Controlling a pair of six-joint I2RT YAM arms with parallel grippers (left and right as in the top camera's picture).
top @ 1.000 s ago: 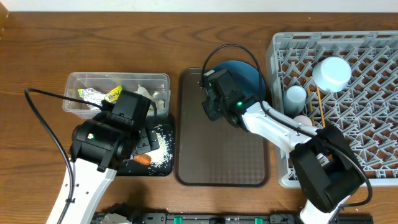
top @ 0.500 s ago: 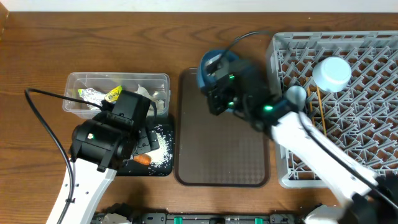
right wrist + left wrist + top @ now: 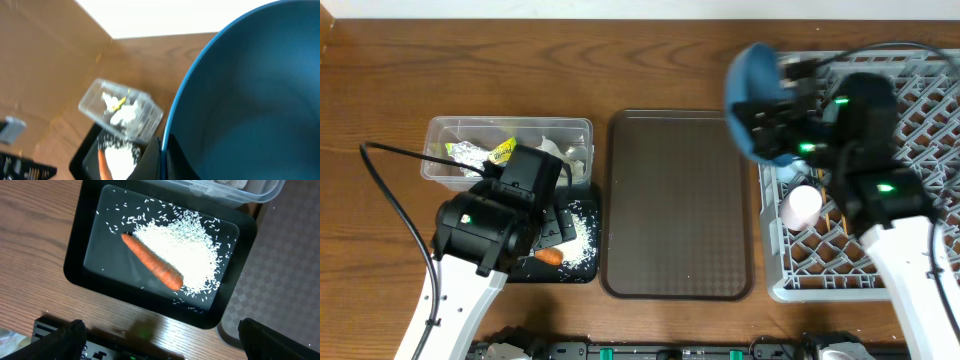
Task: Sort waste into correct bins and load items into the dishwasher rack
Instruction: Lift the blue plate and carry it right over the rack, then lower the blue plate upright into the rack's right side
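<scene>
Right pincer (image 3: pixel 162 159) pinches the rim of the blue plate (image 3: pixel 752 82). The view is blurred, so the grip is probable only. The plate is tilted on edge above the rack (image 3: pixel 920 110), at its 10 o'clock corner. Left pincer (image 3: pixel 160 342) is spread over the black tray (image 3: pixel 80 262), which holds the carrot (image 3: pixel 152 269) on rice (image 3: pixel 192 245), at 6 o'clock of the clear tub (image 3: pixel 510 128).

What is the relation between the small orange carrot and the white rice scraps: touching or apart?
Touching. The left wrist view shows the small orange carrot lying across the white rice scraps in the flat black tray, no gap.
</scene>
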